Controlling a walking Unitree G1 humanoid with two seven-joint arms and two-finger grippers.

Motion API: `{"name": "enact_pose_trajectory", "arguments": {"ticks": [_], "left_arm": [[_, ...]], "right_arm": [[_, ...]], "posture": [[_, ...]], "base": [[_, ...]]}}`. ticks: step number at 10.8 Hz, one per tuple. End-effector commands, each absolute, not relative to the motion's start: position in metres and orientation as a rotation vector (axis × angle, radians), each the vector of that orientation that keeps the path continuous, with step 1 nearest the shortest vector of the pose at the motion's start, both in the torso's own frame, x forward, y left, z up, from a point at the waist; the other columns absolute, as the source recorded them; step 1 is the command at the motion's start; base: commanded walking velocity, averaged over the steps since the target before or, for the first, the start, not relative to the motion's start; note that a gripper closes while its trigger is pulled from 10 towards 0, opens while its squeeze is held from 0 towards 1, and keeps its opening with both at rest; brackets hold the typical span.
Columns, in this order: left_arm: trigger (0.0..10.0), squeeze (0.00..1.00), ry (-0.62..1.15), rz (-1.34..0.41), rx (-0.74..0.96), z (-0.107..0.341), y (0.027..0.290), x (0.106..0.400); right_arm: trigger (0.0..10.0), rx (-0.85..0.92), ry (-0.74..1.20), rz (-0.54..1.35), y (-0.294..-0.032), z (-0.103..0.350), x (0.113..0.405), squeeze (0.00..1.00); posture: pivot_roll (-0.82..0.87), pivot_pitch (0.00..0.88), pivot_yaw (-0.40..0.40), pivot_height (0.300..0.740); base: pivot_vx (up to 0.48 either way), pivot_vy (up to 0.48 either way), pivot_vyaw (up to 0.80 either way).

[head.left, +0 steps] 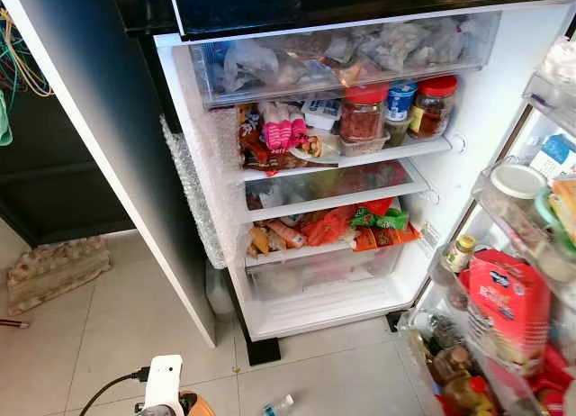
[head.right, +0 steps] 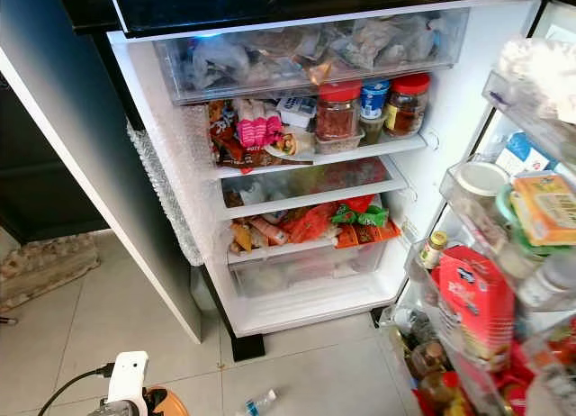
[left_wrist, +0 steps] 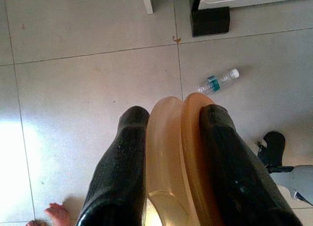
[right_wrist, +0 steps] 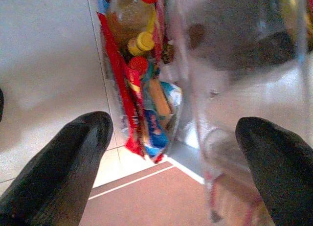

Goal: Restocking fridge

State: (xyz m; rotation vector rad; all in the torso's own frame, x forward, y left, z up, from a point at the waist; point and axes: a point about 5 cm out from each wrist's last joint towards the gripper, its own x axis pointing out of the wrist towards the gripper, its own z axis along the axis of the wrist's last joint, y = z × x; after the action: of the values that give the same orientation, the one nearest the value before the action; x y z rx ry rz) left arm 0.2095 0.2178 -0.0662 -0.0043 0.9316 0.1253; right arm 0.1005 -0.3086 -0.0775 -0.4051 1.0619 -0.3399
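I'm at the open fridge [head.left: 468,101], carry phase. Left gripper [left_wrist: 168,133] clamps an orange plastic piece [left_wrist: 178,152] high over the floor; right gripper [right_wrist: 173,152] gapes empty by the door shelf [right_wrist: 142,103]. Next: lift toward a shelf gap.

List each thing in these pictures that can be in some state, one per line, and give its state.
Fridge: door open, shelves full.
Top drawer: closed, packed with bags.
Bottom drawer: closed.
Red-lidded jars: lids on, upright.
Water bottle: capped, lying on the floor.
Left pincer: shut on an orange plastic piece.
Right pincer: open, holding nothing, by the door shelves.
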Motion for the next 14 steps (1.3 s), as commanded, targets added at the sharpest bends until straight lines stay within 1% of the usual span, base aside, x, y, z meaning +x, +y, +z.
{"name": "enact_pose_trajectory", "arguments": {"ticks": [1, 2, 6, 7, 8, 9, 12, 14], "left_arm": [[10.0, 0.0, 0.948, 0.127, 0.002, -0.067, 0.22, 0.207], [10.0, 0.0, 0.948, 0.129, 0.001, -0.067, 0.22, 0.208], [10.0, 0.0, 0.949, 0.13, 0.002, -0.067, 0.22, 0.207], [10.0, 0.0, 0.949, 0.128, 0.005, -0.067, 0.22, 0.207], [10.0, 0.0, 0.949, 0.123, 0.011, -0.067, 0.22, 0.207], [10.0, 0.0, 0.948, 0.12, 0.014, -0.067, 0.22, 0.208], [10.0, 0.0, 0.947, 0.122, 0.015, -0.067, 0.221, 0.208], [10.0, 0.0, 0.947, 0.124, 0.016, -0.067, 0.221, 0.207]], "right_arm": [[10.0, -0.38, 1.048, -0.353, -0.306, -0.078, 0.102, 0.0], [10.0, -0.377, 1.042, -0.342, -0.3, -0.079, 0.106, 0.0], [10.0, -0.376, 1.037, -0.342, -0.3, -0.079, 0.108, 0.0], [10.0, -0.33, 1.039, -0.335, -0.297, -0.081, 0.108, 0.0], [10.0, -0.189, 1.016, -0.267, -0.279, -0.086, 0.114, 0.0], [10.0, -0.126, 0.994, -0.211, -0.264, -0.089, 0.119, 0.0], [10.0, -0.094, 1.006, -0.169, -0.247, -0.093, 0.122, 0.0], [10.0, -0.09, 1.029, -0.162, -0.246, -0.096, 0.114, 0.0]], "posture": [[-0.04, 0.023, 0.017, 0.74], [-0.04, 0.025, 0.017, 0.74], [-0.04, 0.03, 0.017, 0.74], [-0.04, 0.032, 0.017, 0.74], [-0.04, 0.032, 0.016, 0.74], [-0.04, 0.033, 0.016, 0.74], [-0.04, 0.031, 0.017, 0.74], [-0.03, 0.026, 0.017, 0.74]], "base": [[0.0, 0.0, 0.0], [0.0, 0.0, 0.0], [0.0, 0.0, 0.0], [0.0, 0.0, 0.0], [0.0, 0.0, 0.0], [0.0, -0.3, 0.0], [0.0, -0.299, 0.0], [0.0, -0.298, 0.0]]}}
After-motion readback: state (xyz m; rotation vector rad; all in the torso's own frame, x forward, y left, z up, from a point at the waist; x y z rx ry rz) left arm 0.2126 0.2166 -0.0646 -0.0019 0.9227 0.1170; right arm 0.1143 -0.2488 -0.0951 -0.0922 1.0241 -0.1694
